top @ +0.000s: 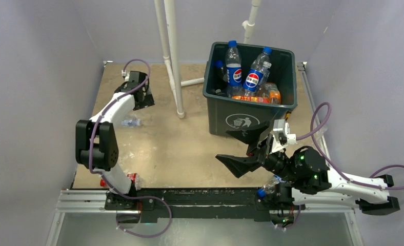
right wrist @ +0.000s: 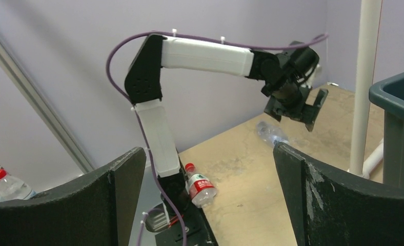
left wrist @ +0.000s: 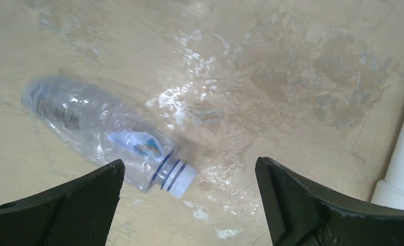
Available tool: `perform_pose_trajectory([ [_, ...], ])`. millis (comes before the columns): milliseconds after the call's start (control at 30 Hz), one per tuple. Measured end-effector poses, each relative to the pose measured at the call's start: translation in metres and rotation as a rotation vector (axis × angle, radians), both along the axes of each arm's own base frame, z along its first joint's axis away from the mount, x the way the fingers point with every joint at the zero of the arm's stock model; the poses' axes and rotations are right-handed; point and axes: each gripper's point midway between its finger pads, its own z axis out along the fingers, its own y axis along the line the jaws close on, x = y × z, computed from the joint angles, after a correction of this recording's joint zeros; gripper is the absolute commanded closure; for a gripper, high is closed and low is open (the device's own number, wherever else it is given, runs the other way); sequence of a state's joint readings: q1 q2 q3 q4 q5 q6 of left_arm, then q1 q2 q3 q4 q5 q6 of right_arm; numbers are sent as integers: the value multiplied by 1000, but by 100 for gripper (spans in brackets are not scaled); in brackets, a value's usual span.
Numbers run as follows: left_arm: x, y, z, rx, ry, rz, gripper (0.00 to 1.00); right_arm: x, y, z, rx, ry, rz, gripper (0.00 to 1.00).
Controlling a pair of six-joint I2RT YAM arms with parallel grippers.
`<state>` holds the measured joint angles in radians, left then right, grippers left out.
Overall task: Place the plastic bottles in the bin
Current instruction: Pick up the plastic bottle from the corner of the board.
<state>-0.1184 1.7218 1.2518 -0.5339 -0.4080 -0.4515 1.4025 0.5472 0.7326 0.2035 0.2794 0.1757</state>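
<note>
A crushed clear plastic bottle [left wrist: 87, 123] with a white cap lies on its side on the table. My left gripper [left wrist: 189, 169] hangs open just above it, the cap between the fingertips and nothing held. The top view shows that bottle [top: 131, 122] just in front of the left gripper [top: 143, 97]. The bin [top: 218, 118] stands at the back right, holding Pepsi bottles [top: 234, 66] and orange-labelled ones. My right gripper [top: 224, 145] is open and empty in front of the bin. A red-labelled bottle [top: 130, 179] lies by the left arm's base.
White pipes [top: 173, 56] stand upright left of the bin, and one [left wrist: 402, 169] is close to the left gripper's right finger. A blue-capped bottle [top: 266, 189] rests by the right arm's base. Purple walls close in the table on three sides.
</note>
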Motion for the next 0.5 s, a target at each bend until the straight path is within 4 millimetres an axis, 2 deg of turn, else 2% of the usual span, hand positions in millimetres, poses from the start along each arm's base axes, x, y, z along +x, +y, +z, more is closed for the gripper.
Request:
perform_pose_trajectory([
  [100, -1, 11, 23, 5, -27, 19, 1, 0, 0, 1, 2, 1, -2, 1],
  [167, -1, 17, 30, 9, -36, 29, 1, 0, -1, 2, 7, 0, -2, 1],
  [300, -12, 25, 29, 3, -30, 62, 1, 0, -1, 5, 20, -2, -2, 1],
  [367, -23, 30, 26, -12, -28, 97, 1, 0, -1, 5, 22, -2, -2, 1],
  [433, -35, 41, 24, -37, -34, 154, 1, 0, -1, 5, 22, -2, -1, 1],
  [500, -46, 61, 25, -65, -49, 247, 1, 0, -1, 5, 23, -2, -1, 1],
])
